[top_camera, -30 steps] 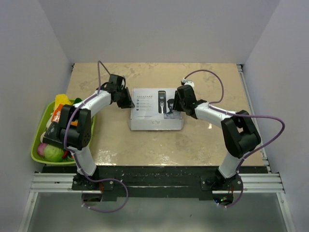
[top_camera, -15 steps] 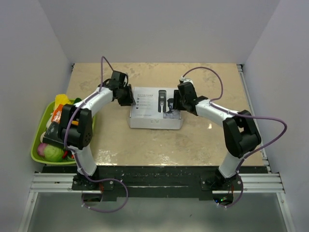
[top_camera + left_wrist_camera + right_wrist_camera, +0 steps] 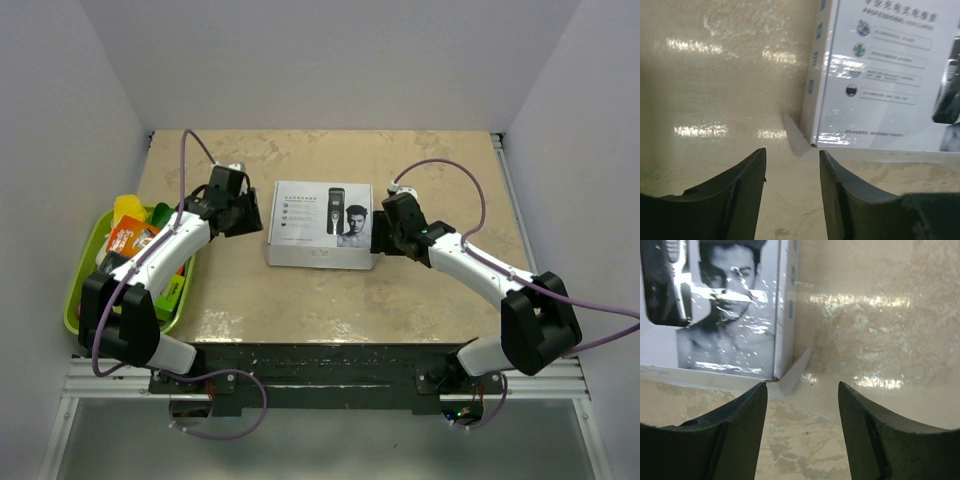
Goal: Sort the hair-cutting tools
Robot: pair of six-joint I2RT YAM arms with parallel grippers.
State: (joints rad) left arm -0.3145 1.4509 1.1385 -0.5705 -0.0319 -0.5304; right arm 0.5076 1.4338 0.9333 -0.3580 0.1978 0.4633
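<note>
A closed white box (image 3: 320, 222) lies mid-table, its lid printed with a black clipper and a man's face. No clipper, comb attachments or cord show outside it; they are hidden or out of view. My left gripper (image 3: 251, 213) is open and empty just left of the box. In the left wrist view the gripper (image 3: 792, 152) faces the box's near left corner (image 3: 880, 75) without touching it. My right gripper (image 3: 379, 236) is open and empty at the box's right side. In the right wrist view the gripper (image 3: 802, 385) sits just short of the near right corner (image 3: 715, 315).
A green tray (image 3: 71, 305) with colourful packets and fruit sits at the table's left edge beside my left arm. Grey walls close in the table at the back and both sides. Small paper flaps stick out at the box's near corners (image 3: 796, 137).
Both grippers have drawn back from the box's sides, outward and toward the near edge. The box stays in the middle, lid shut.
</note>
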